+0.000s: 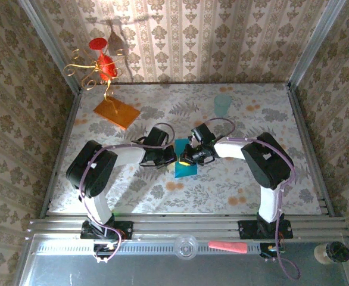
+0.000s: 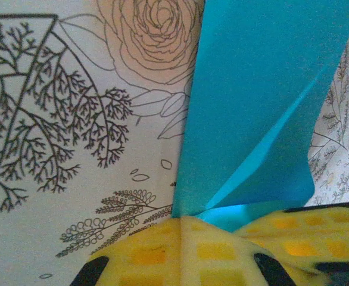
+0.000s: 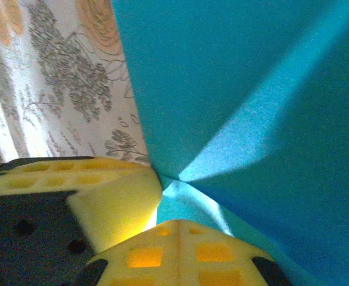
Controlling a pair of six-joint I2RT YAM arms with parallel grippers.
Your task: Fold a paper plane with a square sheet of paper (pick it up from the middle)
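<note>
The square sheet of paper, teal-blue, lies mid-table with both grippers meeting tip to tip over its middle. My left gripper comes in from the left, my right gripper from the right. In the left wrist view the yellow pads of the left gripper are pressed together on the sheet's pinched point, and creases fan upward from there. The right gripper is also shut, the buckled sheet rising from its tips. The left gripper's pad sits right beside it.
An orange slab lies at the back left, near a red and gold wire ornament. A pale mint cup stands at the back right. The floral tablecloth is walled in on three sides.
</note>
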